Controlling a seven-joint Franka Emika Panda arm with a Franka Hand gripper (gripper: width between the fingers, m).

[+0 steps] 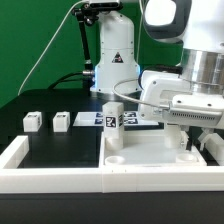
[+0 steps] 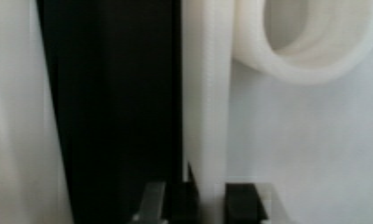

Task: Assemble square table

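Surface: we see a black surface (image 1: 60, 145) with a green backdrop (image 1: 30, 40) behind it.
Border wall: a low white wall (image 1: 50, 178) runs in front of the tabletop, nearest the camera.
Tabletop: the white square tabletop (image 1: 150, 152) lies flat just behind that wall. The wrist view shows one of its round sockets (image 2: 316, 40).
Jaws: they hang low over the tabletop's edge on the exterior view's right. In the wrist view the dark fingertips (image 2: 165, 200) stand either side of a white ridge, and we cannot tell whether they grip it.
Upright leg: it (image 1: 113, 118) stands at the tabletop's far corner, on the exterior view's left.
Loose legs: a loose leg (image 1: 61, 120) and a second loose leg (image 1: 33, 121) sit on the surface, well apart from the tabletop on the exterior view's left.
Marker board: the marker board (image 1: 88, 118) lies flat just behind the tabletop.
Robot base: the white base (image 1: 115, 60) rises farthest behind the tabletop.
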